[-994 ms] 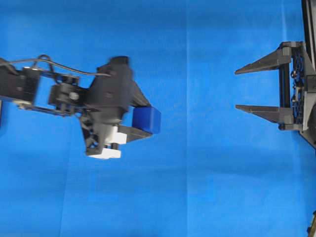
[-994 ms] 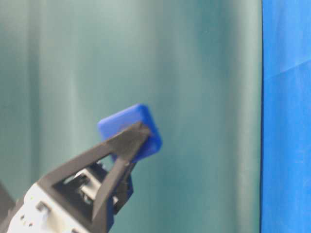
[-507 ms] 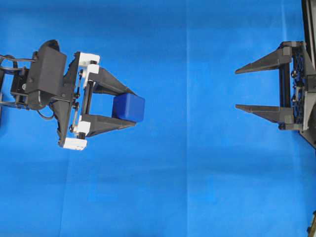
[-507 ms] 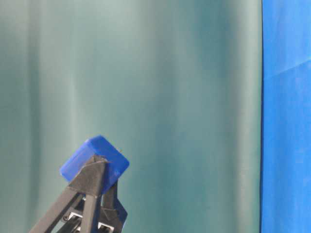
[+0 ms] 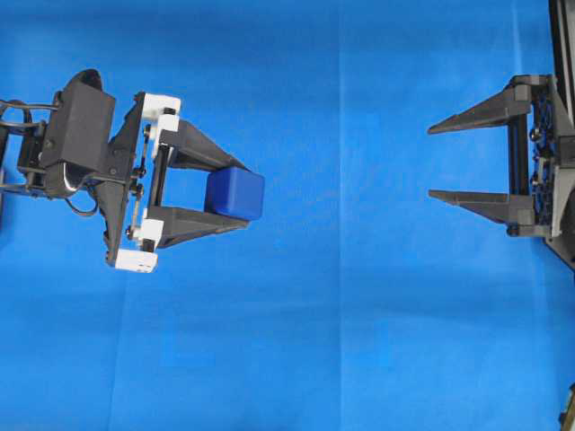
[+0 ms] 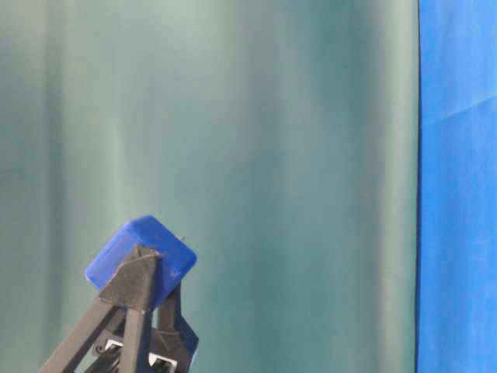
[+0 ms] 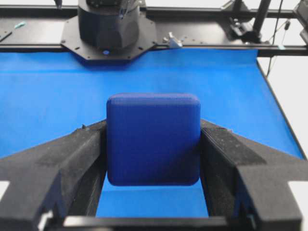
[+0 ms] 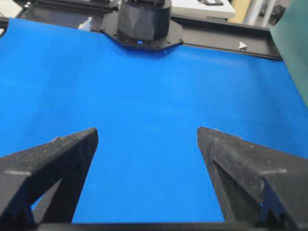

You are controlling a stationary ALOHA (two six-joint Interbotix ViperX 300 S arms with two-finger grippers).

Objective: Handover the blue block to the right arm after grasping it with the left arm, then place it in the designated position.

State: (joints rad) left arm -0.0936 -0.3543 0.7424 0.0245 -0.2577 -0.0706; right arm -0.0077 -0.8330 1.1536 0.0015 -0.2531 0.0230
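Overhead, the left gripper (image 5: 235, 194) sits at the left of the worktop (image 5: 341, 341), its two black fingers on white mounts clamped on the blue block (image 5: 235, 194). The block is pinched near the fingertips and points toward the right side. The right gripper (image 5: 431, 162) stands well apart at the right edge, its fingers spread wide with nothing between them, aimed back toward the left one.

At table level, the block (image 6: 141, 256) shows tilted, one corner upward, with a black fingertip (image 6: 138, 273) pressed against its near face, against a green curtain (image 6: 272, 155).

From the left wrist, the block (image 7: 153, 138) fills the gap between both fingers, each pad touching a side, above the blue cloth (image 7: 48, 96).

From the right wrist, the two fingers (image 8: 57, 159) stand apart over bare cloth, gripping nothing.
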